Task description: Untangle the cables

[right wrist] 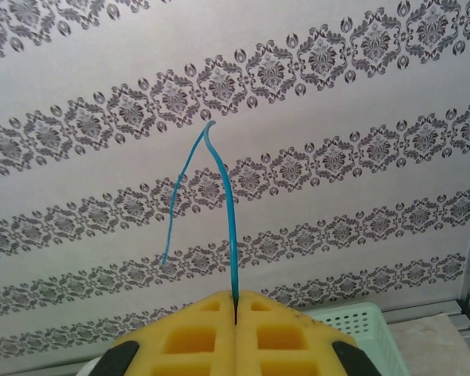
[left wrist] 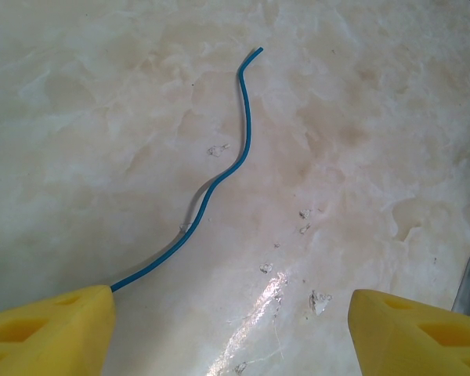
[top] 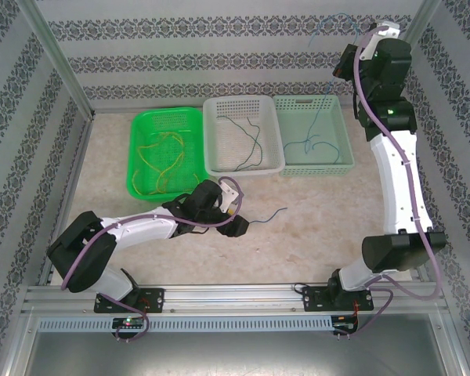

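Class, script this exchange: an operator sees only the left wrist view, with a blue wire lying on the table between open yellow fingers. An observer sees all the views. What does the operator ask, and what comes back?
Operator: What is the right gripper doing?
Observer: The right gripper is raised high at the far right, shut on a light blue wire.
Operator: Where are the other wires?
Observer: Yellow wires lie in the green basket at the far left of the table.
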Robot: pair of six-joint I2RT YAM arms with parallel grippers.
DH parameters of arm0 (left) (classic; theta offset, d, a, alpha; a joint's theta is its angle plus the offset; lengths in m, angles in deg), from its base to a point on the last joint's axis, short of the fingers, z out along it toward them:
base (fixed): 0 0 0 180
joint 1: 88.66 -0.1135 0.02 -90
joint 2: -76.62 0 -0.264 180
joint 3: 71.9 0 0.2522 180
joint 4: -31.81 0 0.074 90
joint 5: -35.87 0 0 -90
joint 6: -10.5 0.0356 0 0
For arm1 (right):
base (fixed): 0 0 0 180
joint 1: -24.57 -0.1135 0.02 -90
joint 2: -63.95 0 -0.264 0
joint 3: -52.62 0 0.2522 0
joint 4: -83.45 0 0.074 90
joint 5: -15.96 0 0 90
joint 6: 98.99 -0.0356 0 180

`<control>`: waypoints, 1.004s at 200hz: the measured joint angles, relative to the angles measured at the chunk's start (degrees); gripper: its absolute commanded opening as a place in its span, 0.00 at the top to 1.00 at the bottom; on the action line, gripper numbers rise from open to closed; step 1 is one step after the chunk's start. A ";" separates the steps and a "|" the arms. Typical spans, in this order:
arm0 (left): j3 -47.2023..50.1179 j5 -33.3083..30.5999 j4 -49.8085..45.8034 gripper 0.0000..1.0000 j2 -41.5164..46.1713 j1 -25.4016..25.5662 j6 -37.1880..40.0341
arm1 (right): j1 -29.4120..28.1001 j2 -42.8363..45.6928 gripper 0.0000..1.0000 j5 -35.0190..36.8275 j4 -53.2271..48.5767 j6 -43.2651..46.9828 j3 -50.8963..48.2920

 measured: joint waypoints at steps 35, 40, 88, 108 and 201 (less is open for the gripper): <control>0.00 -0.17 0.00 0.22 0.00 0.00 0.00 | 0.37 -2.69 1.00 0.66 0.13 1.31 -0.46; 0.00 -0.20 0.00 0.22 -0.02 0.00 0.00 | 0.48 -2.99 1.00 0.70 0.17 1.38 -0.92; 0.00 -0.20 -0.02 0.22 0.00 0.00 0.02 | 2.16 -7.30 1.00 2.34 -0.96 1.31 -9.60; 0.00 -0.17 -0.02 0.22 0.00 0.00 0.02 | 3.17 -10.40 1.00 2.27 -2.45 1.18 -12.81; 0.02 -0.90 -0.02 0.21 0.15 0.00 -0.02 | 3.96 -21.88 0.29 -4.17 -13.79 0.90 -8.98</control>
